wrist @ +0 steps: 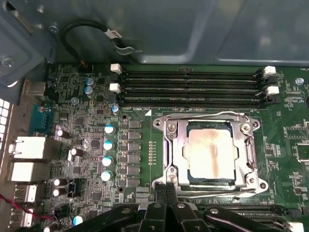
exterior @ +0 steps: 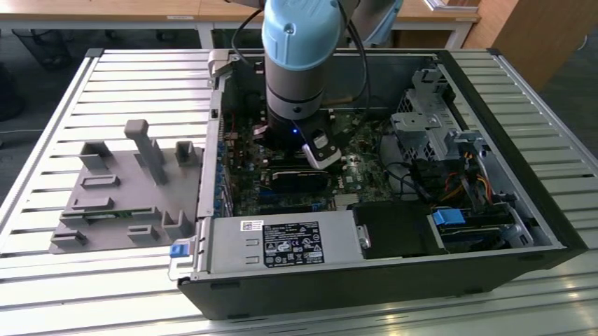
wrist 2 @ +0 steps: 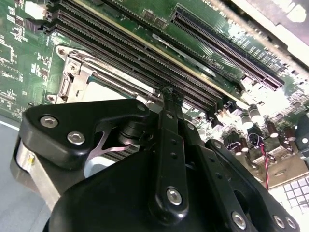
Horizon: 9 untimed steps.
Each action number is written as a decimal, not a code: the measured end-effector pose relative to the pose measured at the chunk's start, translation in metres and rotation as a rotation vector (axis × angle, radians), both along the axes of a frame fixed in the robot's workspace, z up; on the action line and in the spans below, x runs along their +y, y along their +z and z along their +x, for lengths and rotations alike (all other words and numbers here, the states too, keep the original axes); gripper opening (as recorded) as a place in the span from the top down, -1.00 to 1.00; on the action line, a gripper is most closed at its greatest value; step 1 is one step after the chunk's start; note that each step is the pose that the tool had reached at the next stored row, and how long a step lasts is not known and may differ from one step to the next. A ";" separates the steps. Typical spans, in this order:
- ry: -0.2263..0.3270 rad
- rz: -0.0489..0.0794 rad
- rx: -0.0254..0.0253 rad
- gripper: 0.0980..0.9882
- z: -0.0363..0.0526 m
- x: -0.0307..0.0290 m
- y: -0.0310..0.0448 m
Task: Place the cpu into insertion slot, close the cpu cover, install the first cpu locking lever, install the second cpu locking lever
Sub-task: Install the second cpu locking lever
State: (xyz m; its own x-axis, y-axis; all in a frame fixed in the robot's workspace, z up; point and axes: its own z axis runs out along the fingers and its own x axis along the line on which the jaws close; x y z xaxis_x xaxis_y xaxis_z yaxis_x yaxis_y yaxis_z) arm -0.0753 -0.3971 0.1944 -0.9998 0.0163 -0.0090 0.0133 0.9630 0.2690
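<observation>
In the first wrist view the cpu, with a dull silver top stained brownish, lies inside the insertion slot on the green board. The silver cpu cover lies flat around it, framing the chip. One thin wire lever runs along the cover's side nearest the memory slots, another along the opposite side. My gripper is shut, its black fingertips pressed together at the cover's corner by the second lever. In the second wrist view the joined fingers point at the socket frame.
The blue-and-grey arm reaches down into an open computer case on a slatted table. Long black memory slots run beside the socket. Capacitors and rear ports stand nearby. A grey fixture sits outside, at the exterior view's left.
</observation>
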 end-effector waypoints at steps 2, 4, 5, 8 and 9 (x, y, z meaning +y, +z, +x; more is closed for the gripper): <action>0.000 0.007 -0.0001 0.98 -0.0010 0.0003 -0.0009; -0.001 0.011 -0.0001 0.98 -0.0031 0.0006 -0.0018; -0.001 0.012 -0.0002 0.98 -0.0041 0.0010 -0.0022; -0.001 0.014 -0.0001 0.98 -0.0062 0.0033 -0.0035; -0.001 0.015 -0.0001 0.98 -0.0065 0.0042 -0.0043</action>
State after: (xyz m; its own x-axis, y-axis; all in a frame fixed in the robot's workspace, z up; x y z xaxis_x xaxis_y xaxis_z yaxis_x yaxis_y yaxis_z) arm -0.0819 -0.3928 0.1901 -0.9998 0.0176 -0.0089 0.0143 0.9590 0.2831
